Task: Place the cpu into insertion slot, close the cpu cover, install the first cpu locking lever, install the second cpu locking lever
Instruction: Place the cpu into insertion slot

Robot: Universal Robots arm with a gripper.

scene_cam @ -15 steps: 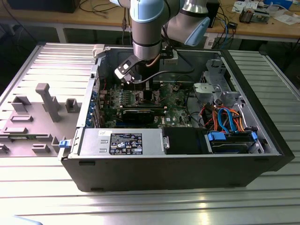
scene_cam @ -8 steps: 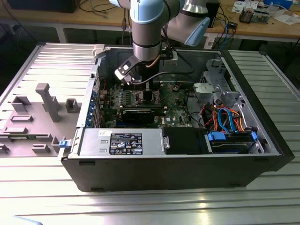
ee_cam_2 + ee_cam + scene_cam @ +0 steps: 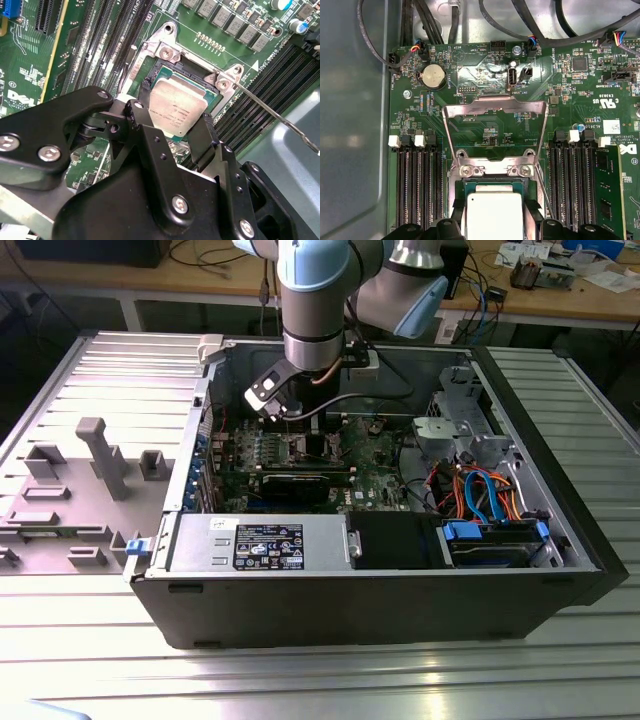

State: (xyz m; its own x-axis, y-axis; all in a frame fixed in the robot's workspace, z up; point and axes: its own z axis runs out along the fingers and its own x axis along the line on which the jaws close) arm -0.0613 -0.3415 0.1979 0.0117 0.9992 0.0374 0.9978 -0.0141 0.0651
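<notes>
Silver-grey cpu sits at the slot, the gripper closed on it.

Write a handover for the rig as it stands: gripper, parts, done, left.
Gripper: part open, gripping the cpu.
Cpu: at the slot, over its centre; cannot tell if fully seated.
Cover: swung up, open.
Lever: unlatched, sticking out beside the slot.
Done: cpu is at the slot.
Left: cover not closed, levers not installed.
</notes>
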